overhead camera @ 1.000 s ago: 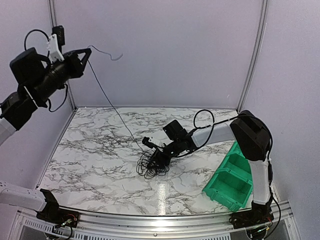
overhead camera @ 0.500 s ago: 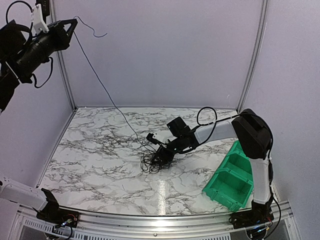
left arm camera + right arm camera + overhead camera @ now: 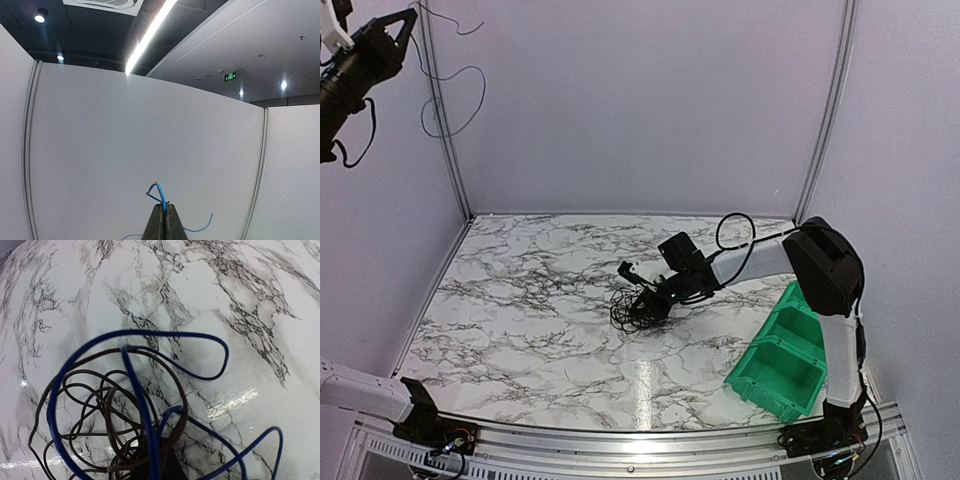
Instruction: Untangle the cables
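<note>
The cables form a small loopy tangle (image 3: 632, 312) on the marble table (image 3: 510, 300). My right gripper (image 3: 648, 303) lies low at the tangle's right side. In the right wrist view its jaws (image 3: 159, 471) are shut on the bundle, with a blue cable (image 3: 137, 390) and dark brown cables (image 3: 182, 405) looping out in front. My left gripper (image 3: 412, 13) is raised high at the top left corner. It is shut (image 3: 165, 206) on a thin blue wire (image 3: 161, 192), whose free length (image 3: 483, 92) dangles in loops against the wall, apart from the tangle.
A green bin (image 3: 785, 365) sits at the table's right front, beside the right arm's base. Purple walls with metal posts (image 3: 828, 120) close off the back and sides. The left arm's own thick black cable (image 3: 360, 140) hangs by the left wall.
My left arm rose up and to the left, and its strand pulled clear of the tangle and now hangs free. My right gripper closed on the tangle, which shifted slightly right.
</note>
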You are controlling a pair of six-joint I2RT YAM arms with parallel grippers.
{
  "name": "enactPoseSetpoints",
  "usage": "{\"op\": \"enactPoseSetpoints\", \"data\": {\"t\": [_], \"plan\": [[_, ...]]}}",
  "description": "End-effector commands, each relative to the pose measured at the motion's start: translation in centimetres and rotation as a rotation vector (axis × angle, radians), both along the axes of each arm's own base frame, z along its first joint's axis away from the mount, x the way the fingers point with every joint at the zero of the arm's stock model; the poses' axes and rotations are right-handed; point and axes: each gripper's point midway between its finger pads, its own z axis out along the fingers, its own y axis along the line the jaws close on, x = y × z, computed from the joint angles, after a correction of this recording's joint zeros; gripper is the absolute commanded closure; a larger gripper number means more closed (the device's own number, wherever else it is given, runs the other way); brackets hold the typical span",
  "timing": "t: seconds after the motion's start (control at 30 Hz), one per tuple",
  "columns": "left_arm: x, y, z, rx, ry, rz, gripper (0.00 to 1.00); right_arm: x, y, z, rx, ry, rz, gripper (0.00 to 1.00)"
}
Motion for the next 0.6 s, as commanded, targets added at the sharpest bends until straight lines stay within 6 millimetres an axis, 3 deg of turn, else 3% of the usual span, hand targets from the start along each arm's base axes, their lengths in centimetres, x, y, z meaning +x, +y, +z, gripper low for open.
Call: {"op": "enactPoseSetpoints", "data": {"t": [0.0, 0.1, 0.17, 0.27, 0.43, 0.57], "plan": [[3.1, -2.4, -4.9, 0.056, 0.115, -0.005, 1.00, -0.7, -1.6, -1.6, -0.088, 0.040, 0.014, 0.84], [4.5, -3.8, -9.1, 0.092, 0.198, -0.020, 1.00, 0.3, -1.4, 1.1, -0.093, -0.003, 0.006, 0.64], [5.2, -4.4, -12.0, 0.132, 0.245, -0.022, 1.00, 1.7, -1.7, 3.9, -0.096, -0.084, -0.034, 0.54], [5.5, -5.2, -16.0, 0.193, 0.307, -0.043, 1.00, 2.3, -1.8, 8.7, -0.069, -0.178, -0.025, 0.37], [5.6, -5.9, -22.2, 0.295, 0.399, -0.063, 1.00, 1.1, -1.7, 15.4, -0.009, -0.261, 0.054, 0.33], [5.2, -8.7, -26.9, 0.388, 0.465, -0.206, 1.00, 1.3, -1.9, 19.5, 0.022, -0.356, 0.051, 0.35]]}}
